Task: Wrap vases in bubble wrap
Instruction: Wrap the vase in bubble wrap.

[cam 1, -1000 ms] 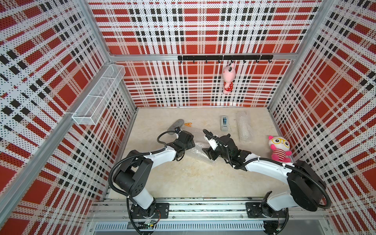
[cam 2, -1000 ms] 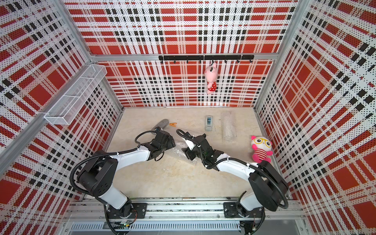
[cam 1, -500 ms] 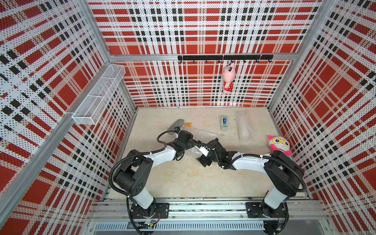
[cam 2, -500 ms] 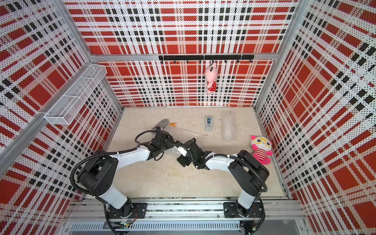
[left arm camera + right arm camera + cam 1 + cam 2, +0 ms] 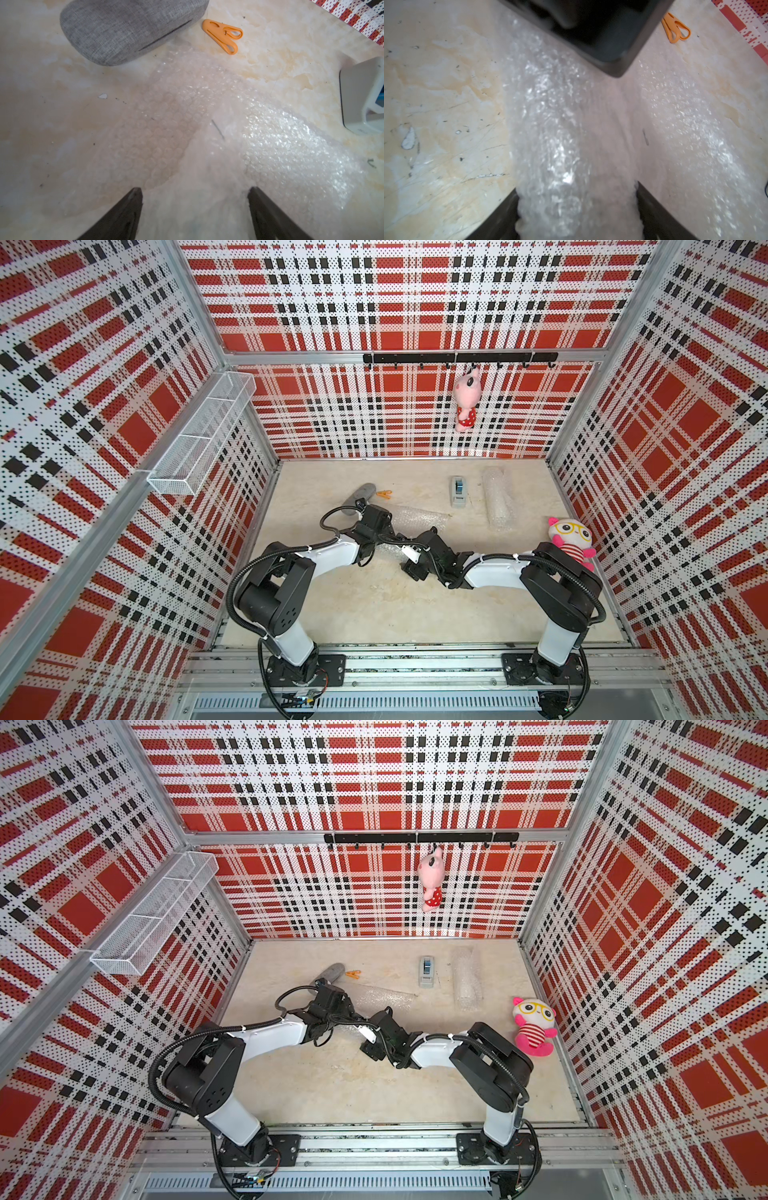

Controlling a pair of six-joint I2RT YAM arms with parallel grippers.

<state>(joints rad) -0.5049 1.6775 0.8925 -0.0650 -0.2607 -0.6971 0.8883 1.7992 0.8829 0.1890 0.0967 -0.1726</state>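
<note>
A sheet of bubble wrap [image 5: 207, 166], partly bunched up, lies mid-table. My left gripper [image 5: 194, 190] straddles one part of it, and the sheet fills the gap between the fingers. My right gripper [image 5: 576, 187] holds the sheet [image 5: 560, 135] further along, both fingers pressed against it. The left gripper's black body [image 5: 591, 31] sits over the sheet just ahead. The loose tail of the sheet [image 5: 419, 517] lies flat behind the arms. A roll of bubble wrap [image 5: 496, 499] lies at the back right; its contents are hidden.
A grey oval case [image 5: 357, 495] and an orange clip [image 5: 384, 493] lie just behind the left gripper. A grey tape dispenser [image 5: 458, 491] stands at the back. A plush toy [image 5: 569, 539] sits by the right wall, next to the right arm. Another plush [image 5: 465, 404] hangs from the rail.
The right arm has swung left and folded in, bringing its gripper down onto the sheet next to the left gripper. The left arm has stayed where it was.
</note>
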